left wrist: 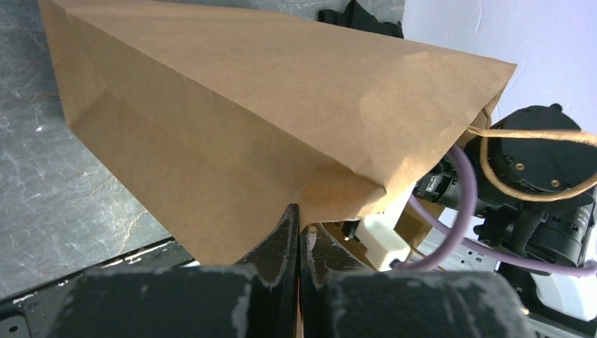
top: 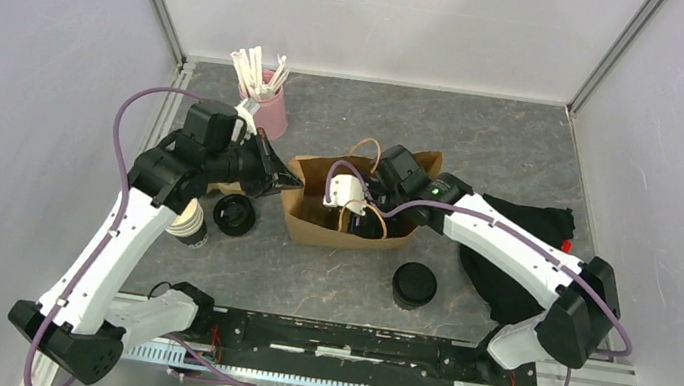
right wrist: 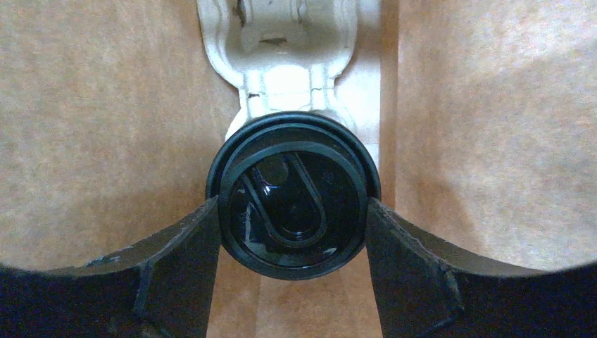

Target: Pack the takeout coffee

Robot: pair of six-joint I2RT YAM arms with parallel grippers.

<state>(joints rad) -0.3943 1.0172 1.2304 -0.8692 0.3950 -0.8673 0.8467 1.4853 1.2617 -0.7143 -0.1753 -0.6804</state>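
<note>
Right hand [right wrist: 292,215] around coffee [right wrist: 281,179], grey tabletop [top: 506,145]

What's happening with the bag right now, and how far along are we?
The left gripper is pinched shut on the rim of the brown paper bag, holding it open. The right gripper is down inside the bag, its fingers around a black-lidded coffee cup. Another lidded cup stands on the table in front of the bag, not yet packed. A stack of empty cups sits by the left arm.

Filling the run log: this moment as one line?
left claw: shut on paper bag edge | right claw: holds lidded cup inside bag
</note>
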